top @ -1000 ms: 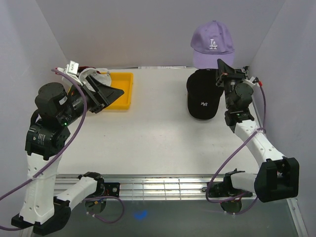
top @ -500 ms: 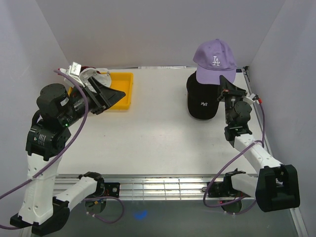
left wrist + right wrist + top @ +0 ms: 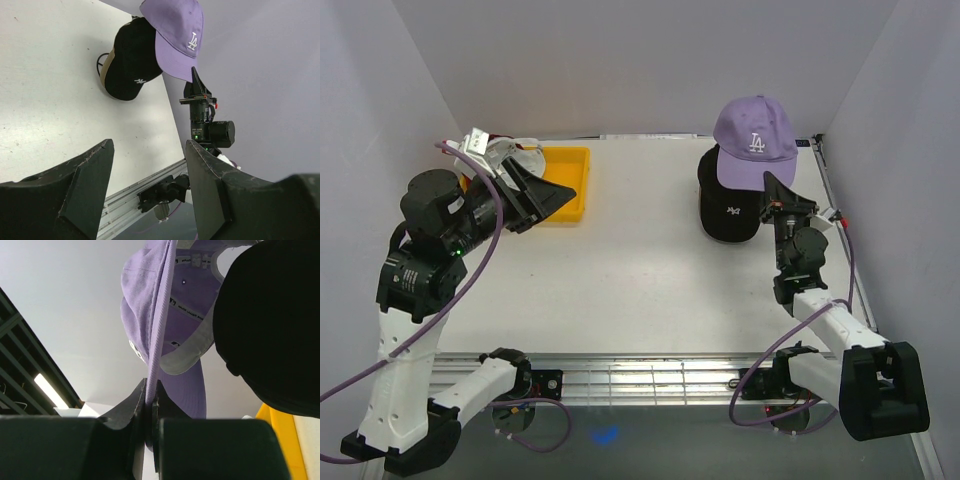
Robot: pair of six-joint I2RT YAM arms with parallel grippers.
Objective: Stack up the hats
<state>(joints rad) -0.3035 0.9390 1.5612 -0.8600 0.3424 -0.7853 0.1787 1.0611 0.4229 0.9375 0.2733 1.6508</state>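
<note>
Lavender cap [image 3: 753, 128] is shifting over the black cap [image 3: 725, 208], right gripper [image 3: 769, 182] clamping its brim; placement is nearing. Left gripper [image 3: 149, 150] is hanging open, empty.

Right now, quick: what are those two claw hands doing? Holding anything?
Left gripper: open, holding nothing.
Right gripper: closed on the brim of the lavender fabric baseball cap.

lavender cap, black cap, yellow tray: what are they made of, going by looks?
Lavender cap: matte woven fabric, likely cotton twill; fine ribbing and sewn labels show. Black cap: matte cloth, stitched-looking white logo. Yellow tray: probably plastic, smooth, uniform colour.
</note>
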